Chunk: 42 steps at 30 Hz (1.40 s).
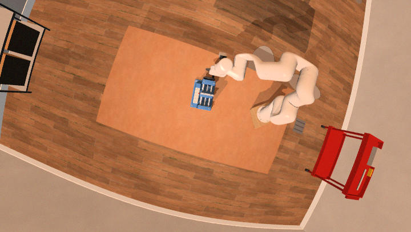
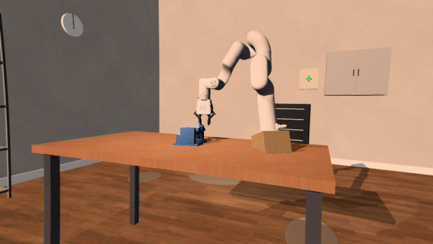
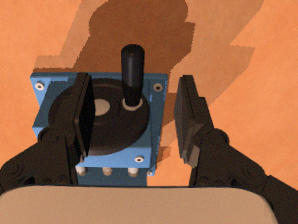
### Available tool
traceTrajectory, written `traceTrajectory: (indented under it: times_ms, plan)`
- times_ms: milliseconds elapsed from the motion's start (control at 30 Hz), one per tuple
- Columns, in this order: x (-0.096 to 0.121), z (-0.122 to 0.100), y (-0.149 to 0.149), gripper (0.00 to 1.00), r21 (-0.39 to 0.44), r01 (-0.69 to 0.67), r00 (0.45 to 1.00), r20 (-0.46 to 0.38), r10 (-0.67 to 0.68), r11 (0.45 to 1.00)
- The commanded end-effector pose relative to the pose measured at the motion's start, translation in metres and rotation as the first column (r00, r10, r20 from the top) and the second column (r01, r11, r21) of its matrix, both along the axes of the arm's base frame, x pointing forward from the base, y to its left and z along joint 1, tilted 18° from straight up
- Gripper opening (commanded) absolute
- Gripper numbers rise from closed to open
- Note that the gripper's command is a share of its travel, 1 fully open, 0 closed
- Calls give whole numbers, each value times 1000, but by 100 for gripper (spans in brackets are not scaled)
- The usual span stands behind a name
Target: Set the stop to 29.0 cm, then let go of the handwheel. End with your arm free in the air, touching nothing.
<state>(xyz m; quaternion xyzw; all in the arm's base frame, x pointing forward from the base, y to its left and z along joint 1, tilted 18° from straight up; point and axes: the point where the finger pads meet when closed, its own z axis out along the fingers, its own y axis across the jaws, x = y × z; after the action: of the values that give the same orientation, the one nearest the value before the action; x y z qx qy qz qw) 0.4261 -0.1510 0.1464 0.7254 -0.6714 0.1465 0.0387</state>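
A blue stop fixture [image 1: 202,94] stands near the middle of the table; it also shows in the exterior view [image 2: 190,136]. Its black handwheel [image 3: 107,119] with an upright black crank handle [image 3: 132,72] sits at the end nearest the arm. My gripper [image 3: 135,92] [image 2: 204,120] is open and hovers a little above that end. In the wrist view the left finger overlaps the wheel's left rim and the right finger hangs beyond the fixture's right side. The handle shows between the fingers, with no contact visible. The scale reading is too small to tell.
The arm stands on a tan box [image 2: 271,141] at the table's right side. A red cart [image 1: 346,161] and a dark shelf [image 1: 17,57] stand on the floor away from the table.
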Motion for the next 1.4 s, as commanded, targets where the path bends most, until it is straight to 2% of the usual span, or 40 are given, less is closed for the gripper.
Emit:
traceTrajectory:
  times_ms: [0, 433, 1000, 1033, 1367]
  plan:
    - [5, -15, -4, 57, -1, -1, 1000, 4, 1, 1000]
    - [9, -42, -12, 57, -1, -1, 1000, 4, 1, 1000]
    - [10, -44, -12, 57, -1, -1, 1000, 4, 1, 1000]
    - [10, -44, -12, 6, -1, -1, 1000, 4, 1, 1000]
    - [10, -44, -12, 6, -1, -1, 1000, 4, 1, 1000]
